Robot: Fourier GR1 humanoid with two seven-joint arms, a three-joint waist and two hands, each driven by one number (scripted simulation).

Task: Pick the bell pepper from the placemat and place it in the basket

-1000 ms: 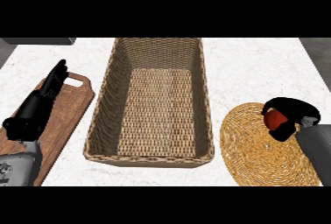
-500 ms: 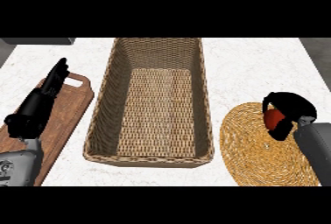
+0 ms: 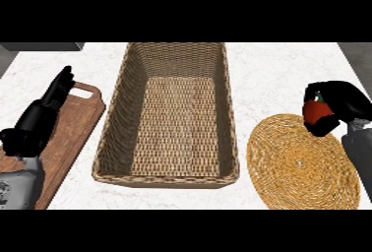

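The red bell pepper (image 3: 315, 111) with a green stem is held in my right hand (image 3: 343, 103), whose black fingers curl round it above the far edge of the round woven placemat (image 3: 301, 165). The pepper is lifted off the mat and partly hidden by the fingers. The long wicker basket (image 3: 116, 128) stands in the middle of the counter, to the left of the placemat, and holds nothing. My left hand (image 3: 45, 114) rests over the wooden board at the left with its fingers straight, pointing away.
A wooden cutting board (image 3: 80, 129) with a handle hole lies left of the basket, under my left forearm. The white marbled counter (image 3: 272, 74) stretches behind the placemat. A dark edge shows at the far right corner.
My right hand has risen with the bell pepper, from low on the placemat to above its far edge. The left hand has barely moved.
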